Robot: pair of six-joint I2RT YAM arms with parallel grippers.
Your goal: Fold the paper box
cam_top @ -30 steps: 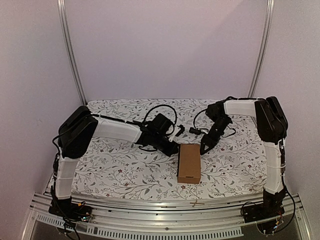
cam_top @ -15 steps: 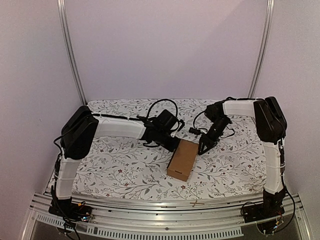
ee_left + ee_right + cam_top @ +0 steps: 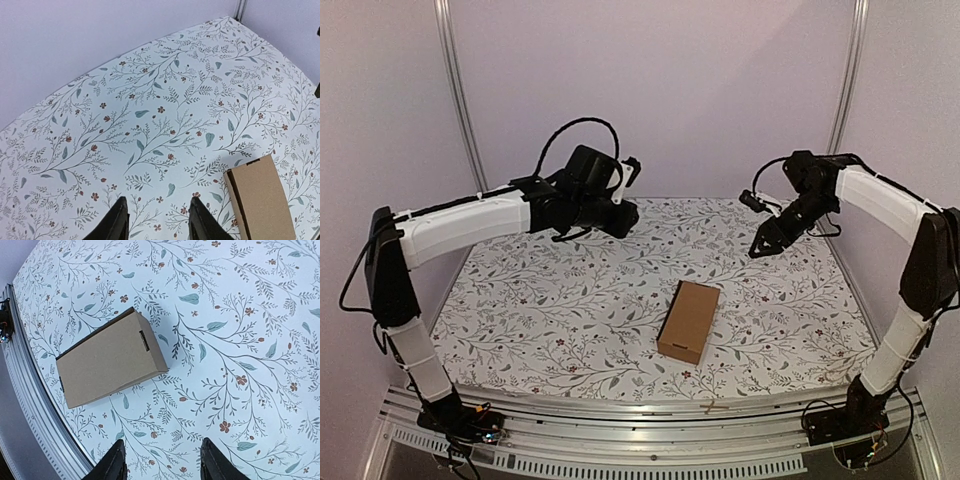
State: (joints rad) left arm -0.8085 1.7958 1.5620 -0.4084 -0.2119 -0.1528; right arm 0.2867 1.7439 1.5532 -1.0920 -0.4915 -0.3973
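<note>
- Plainly, I have nothing in hand: the left gripper [image 3: 159,224] hangs high over the floral cloth [image 3: 540,310], its jaws moderately apart with only cloth showing between them.
- The right gripper [image 3: 163,466] is the same, fingers parted and empty, hovering well above the table.
- I judge both arms sit up and apart so that nothing touches the carton.
- The paper box [image 3: 689,320] lies alone on a broad face, centre-right on the cloth, nearer the front rail [image 3: 650,405] than the back wall and skewed to it.
- It reads as a closed, plain brown rectangular carton; the right wrist view shows a tucked end with a small dark slot.
- By my judgement, the folding looks done.
</note>
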